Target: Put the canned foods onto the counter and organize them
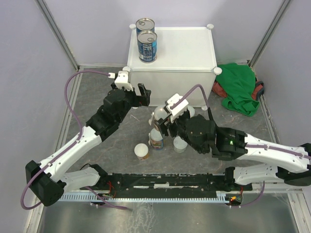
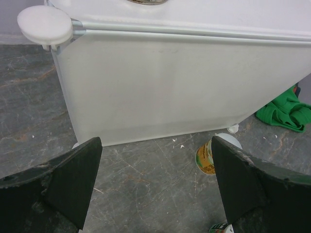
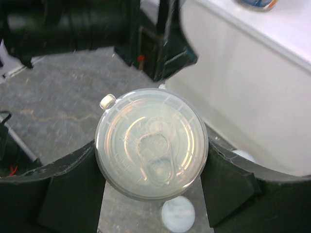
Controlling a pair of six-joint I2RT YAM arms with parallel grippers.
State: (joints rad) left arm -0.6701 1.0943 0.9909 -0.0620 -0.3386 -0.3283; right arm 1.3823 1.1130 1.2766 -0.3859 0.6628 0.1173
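Fingers of my right gripper clamped a pale-lidded can clear of the floor, apparently bound for the counter where two blue cans stood in line, while my left gripper hung wide open and empty beside it.

Left hand wide open, arm reaching forward, right hand clamped in a grip, arm angled inward
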